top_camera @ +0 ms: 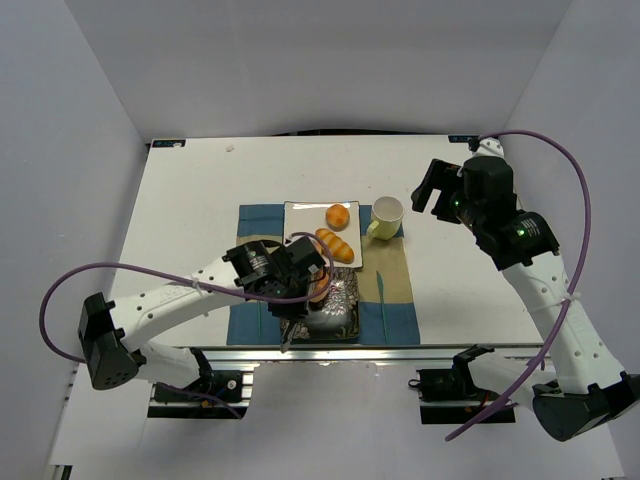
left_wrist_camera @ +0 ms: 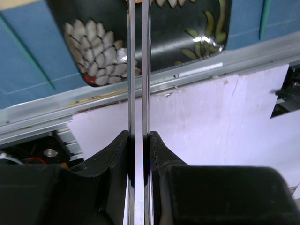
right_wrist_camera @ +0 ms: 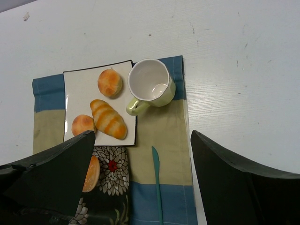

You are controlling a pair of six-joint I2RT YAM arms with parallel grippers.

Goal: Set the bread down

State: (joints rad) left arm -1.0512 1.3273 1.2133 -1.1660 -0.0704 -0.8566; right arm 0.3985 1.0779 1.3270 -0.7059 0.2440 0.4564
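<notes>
The bread, a small smooth orange-brown roll, sits at the far left part of the dark floral plate. In the right wrist view the bread is half hidden behind a finger. My left gripper hovers over that plate and is shut on metal tongs, whose two thin blades run between its jaws toward the plate. The tong tips are out of view, so I cannot tell whether they pinch the bread. My right gripper is open and empty, high above the table's right side.
A white square plate holds two round buns and a ridged striped roll. A pale green mug stands right of it. A teal knife lies on the blue and tan placemat. The table's near edge rail is close.
</notes>
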